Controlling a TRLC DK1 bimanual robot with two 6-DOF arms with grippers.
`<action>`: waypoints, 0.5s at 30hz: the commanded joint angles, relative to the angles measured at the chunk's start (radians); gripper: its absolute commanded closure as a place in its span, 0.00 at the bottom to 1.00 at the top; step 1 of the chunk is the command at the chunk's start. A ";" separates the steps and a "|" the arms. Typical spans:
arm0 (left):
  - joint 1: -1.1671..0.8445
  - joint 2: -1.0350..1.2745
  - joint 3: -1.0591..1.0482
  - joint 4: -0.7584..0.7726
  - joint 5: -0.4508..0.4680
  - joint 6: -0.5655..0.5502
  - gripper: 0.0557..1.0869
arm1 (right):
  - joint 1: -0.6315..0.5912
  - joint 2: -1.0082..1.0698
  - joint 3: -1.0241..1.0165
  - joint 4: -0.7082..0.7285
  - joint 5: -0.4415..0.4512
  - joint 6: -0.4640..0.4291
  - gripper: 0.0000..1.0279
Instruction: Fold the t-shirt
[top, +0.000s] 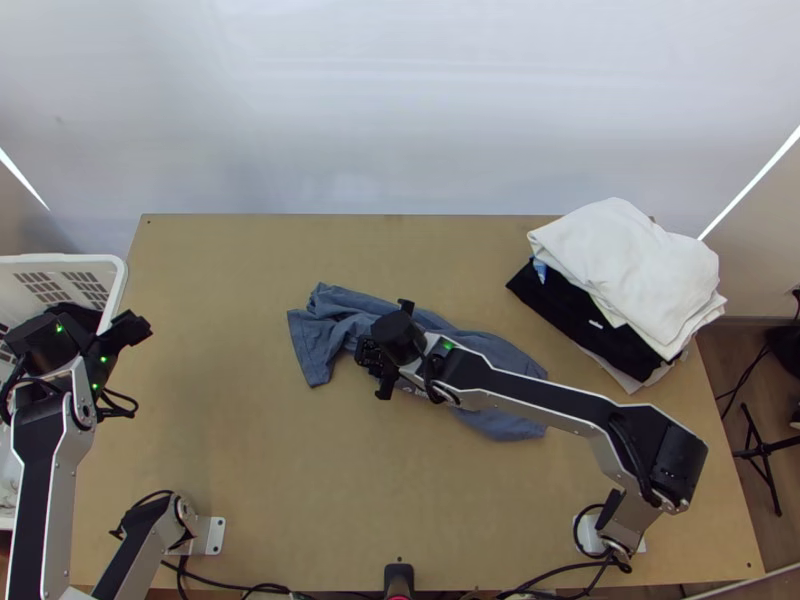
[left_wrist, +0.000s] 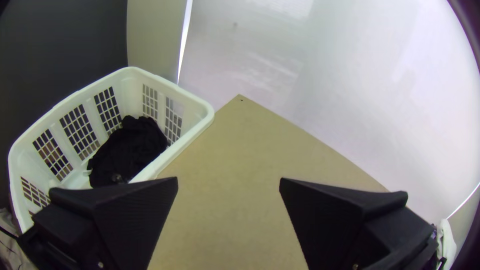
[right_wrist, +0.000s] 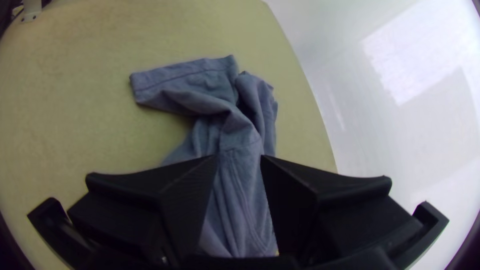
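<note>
Over by the table's (top: 250, 470) left edge, beside the white laundry basket (top: 119, 275), I see the left gripper (left_wrist: 228, 178), fingers wide apart. Mid-table lies the blue t-shirt (top: 490, 349), rumpled and bunched, one sleeve poking out; the right gripper (right_wrist: 239, 156) is above it, fingers parted. I'd say spreading and all the folding remain. Folded clothes (top: 630, 265) sit stacked at the far right corner.

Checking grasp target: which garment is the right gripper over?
The blue-grey one, bunched mid-table below the right gripper. The white garments and black one sit stacked; another black cloth lies in the basket.
</note>
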 joint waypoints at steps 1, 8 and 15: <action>0.001 0.006 0.002 0.002 -0.001 0.000 0.04 | 0.010 0.034 -0.002 0.007 -0.001 -0.004 0.58; 0.001 0.006 0.002 0.002 -0.001 0.000 0.04 | 0.015 0.063 0.013 0.017 -0.001 -0.004 0.55; 0.001 0.006 -0.002 0.002 -0.001 0.001 0.04 | 0.004 0.113 0.061 0.017 -0.001 -0.011 0.55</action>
